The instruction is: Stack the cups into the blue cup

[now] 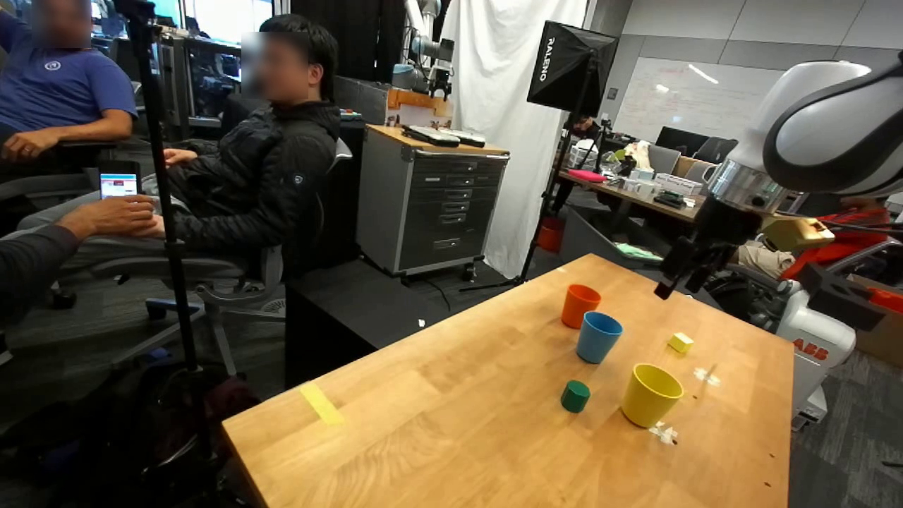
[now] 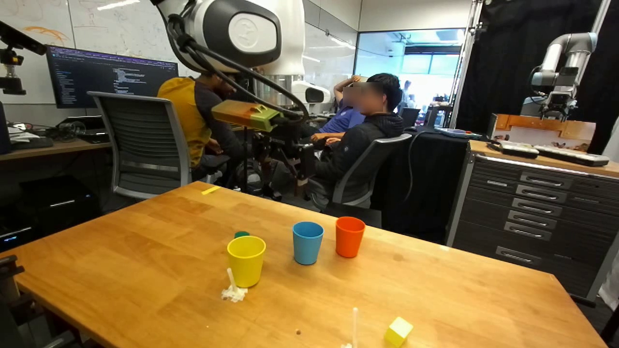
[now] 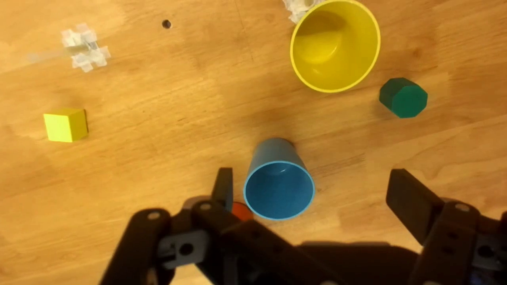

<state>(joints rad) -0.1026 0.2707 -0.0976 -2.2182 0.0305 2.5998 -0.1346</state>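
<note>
Your hand (image 3: pixel 310 176) hangs above the worktop (image 1: pixel 423 395), its two fingers (image 3: pixel 412 206) spread wide. In the wrist view you look down past them and see the blue cup (image 3: pixel 279 190) framed in the gap, standing on the worktop below, mouth upward. Take that cup as the centre of your clock face. The yellow cup (image 3: pixel 336 45) is at one o'clock, well apart from it and upright. The orange cup (image 3: pixel 242 211) is close in at eight o'clock; you get only a sliver there, since your finger covers the rest. Both exterior views show it upright near the blue cup, and all three cups stand separately.

At two o'clock you have the dark green block (image 3: pixel 404 98), near the yellow cup. The small yellow block (image 3: pixel 65 125) sits between nine and ten o'clock, well out to the side. Farther round, at ten o'clock, is a patch of white tape (image 3: pixel 88 55). A second white patch (image 3: pixel 299 8) shows at twelve, against the yellow cup's rim as you see it; whether they touch, you cannot tell. In an exterior view, a strip of yellow tape (image 1: pixel 321 403) lies at about three o'clock from the blue cup, near a corner of the worktop.
</note>
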